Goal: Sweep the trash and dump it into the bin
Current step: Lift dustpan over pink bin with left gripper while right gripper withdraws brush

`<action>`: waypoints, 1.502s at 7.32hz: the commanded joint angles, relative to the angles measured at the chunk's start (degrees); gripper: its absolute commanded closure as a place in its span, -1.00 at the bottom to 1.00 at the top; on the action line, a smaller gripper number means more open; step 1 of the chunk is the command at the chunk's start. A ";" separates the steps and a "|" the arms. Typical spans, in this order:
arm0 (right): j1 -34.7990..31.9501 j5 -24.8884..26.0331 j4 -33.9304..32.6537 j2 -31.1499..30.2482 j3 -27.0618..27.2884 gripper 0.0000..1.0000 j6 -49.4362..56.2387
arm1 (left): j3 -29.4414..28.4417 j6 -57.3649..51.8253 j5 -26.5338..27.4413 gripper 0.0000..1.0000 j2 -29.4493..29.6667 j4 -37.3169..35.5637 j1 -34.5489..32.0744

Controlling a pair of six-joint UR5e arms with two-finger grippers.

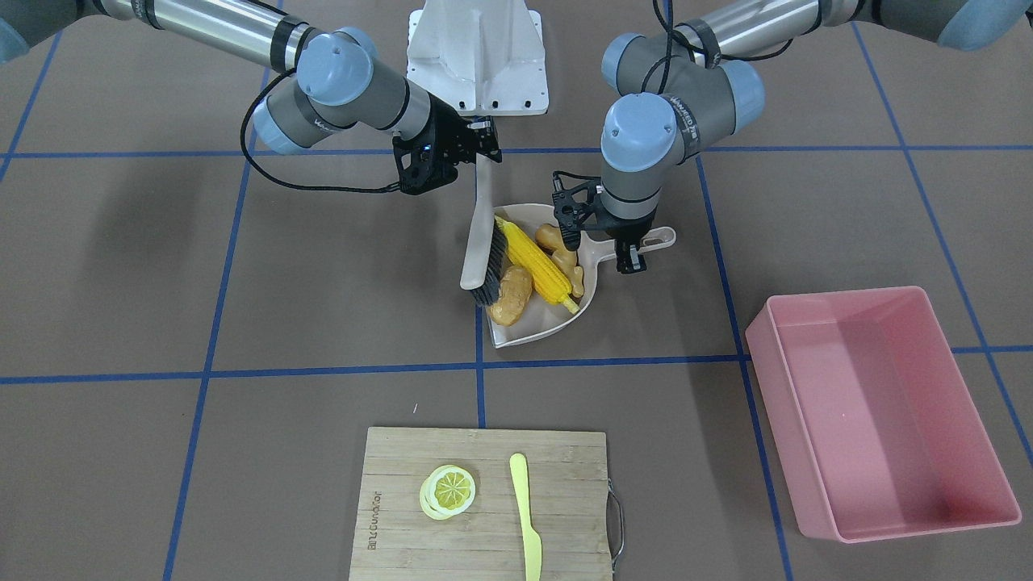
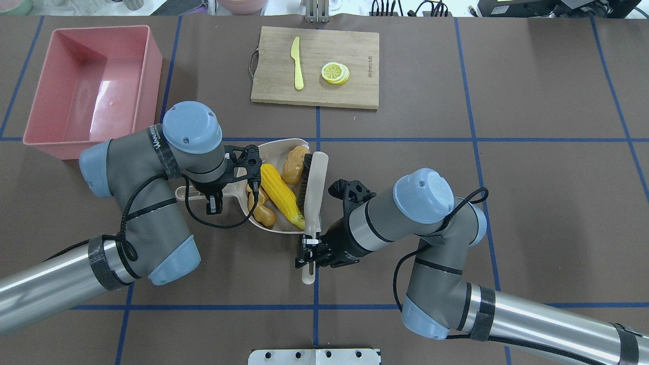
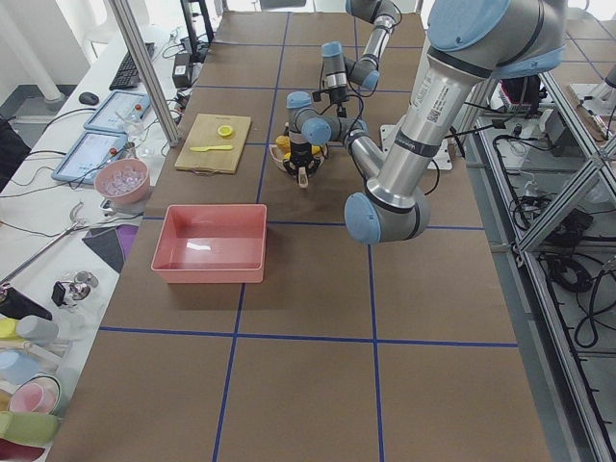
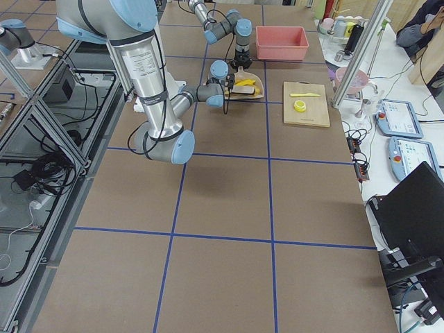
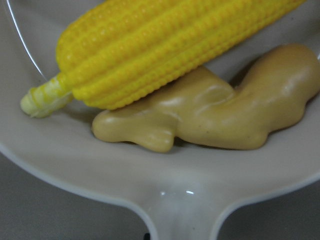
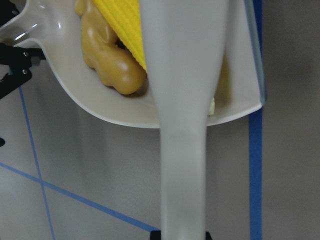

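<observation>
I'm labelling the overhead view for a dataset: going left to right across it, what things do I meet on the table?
bin → ginger → corn → brush → lemon

On my left wrist view, the corn cob (image 5: 165,55) runs off the upper right edge, the dustpan (image 5: 100,170) handle leaves at bottom centre, and everything is soft. On the right wrist view, the brush (image 6: 182,100) handle covers most of the cob. In the front view, bottom centre, the knife (image 1: 529,524) is cut off by the edge.
</observation>
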State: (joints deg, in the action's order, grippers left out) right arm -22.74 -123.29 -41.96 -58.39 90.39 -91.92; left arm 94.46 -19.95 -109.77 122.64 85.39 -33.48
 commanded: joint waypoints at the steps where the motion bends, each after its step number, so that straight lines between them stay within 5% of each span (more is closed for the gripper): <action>1: 0.06 -0.02 -2.93 1.78 0.48 1.00 -0.28 | 0.11 0.00 -0.09 1.00 -0.03 0.73 0.00; 5: -6.50 -4.83 -18.91 -0.05 10.92 1.00 0.77 | 0.19 0.35 -0.18 1.00 -0.55 4.07 0.00; 8: -23.71 -19.23 -19.30 -8.47 11.74 1.00 13.37 | 0.46 0.70 -0.18 1.00 -0.64 8.80 -0.27; 11: -27.97 -19.62 -28.65 -12.89 11.56 1.00 27.27 | 0.63 1.92 -0.70 1.00 -0.82 17.41 -4.81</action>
State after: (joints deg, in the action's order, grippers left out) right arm -49.09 -142.70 -65.35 -70.25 101.94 -70.54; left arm 95.01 -18.88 -110.16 121.91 99.22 -35.85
